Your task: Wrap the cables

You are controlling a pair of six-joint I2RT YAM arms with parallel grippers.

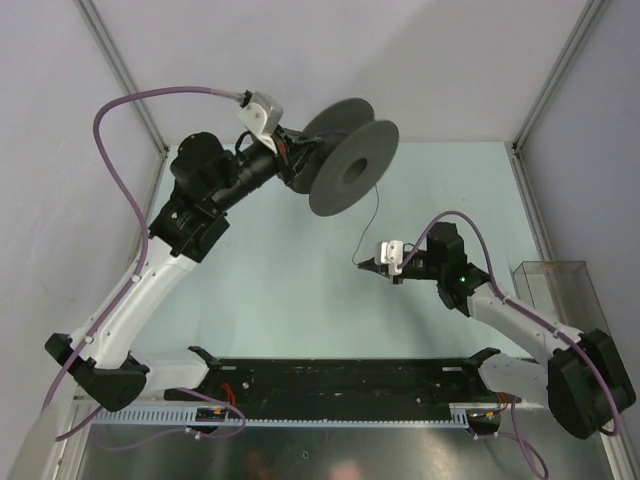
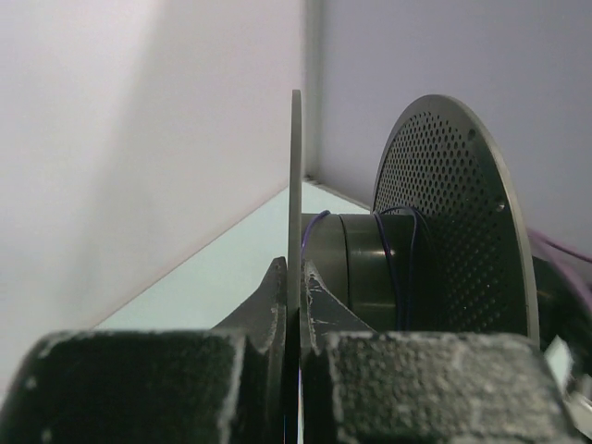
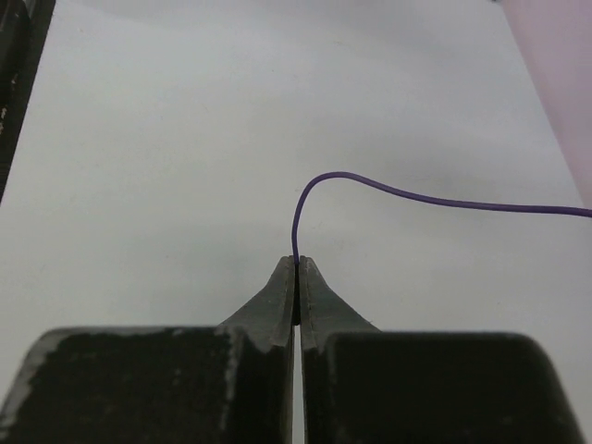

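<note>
From above: clamps the spool (image 1: 345, 165) by its flange in the closed left gripper (image 1: 296, 160); pinches the cable (image 1: 372, 222), trailing from the spool, in the closed right gripper (image 1: 362, 265). Left wrist: shows cable (image 2: 398, 268) turns on the hub (image 2: 356, 268) beyond the tips. Right wrist: nips the cable (image 3: 388, 190) at the very tips, arcing rightward.

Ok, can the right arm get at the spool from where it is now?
Probably yes. In the top view nothing stands between the right claw and the spool, which the left claw holds up by one flange. The wire that the right claw pinches runs up to the spool.
</note>
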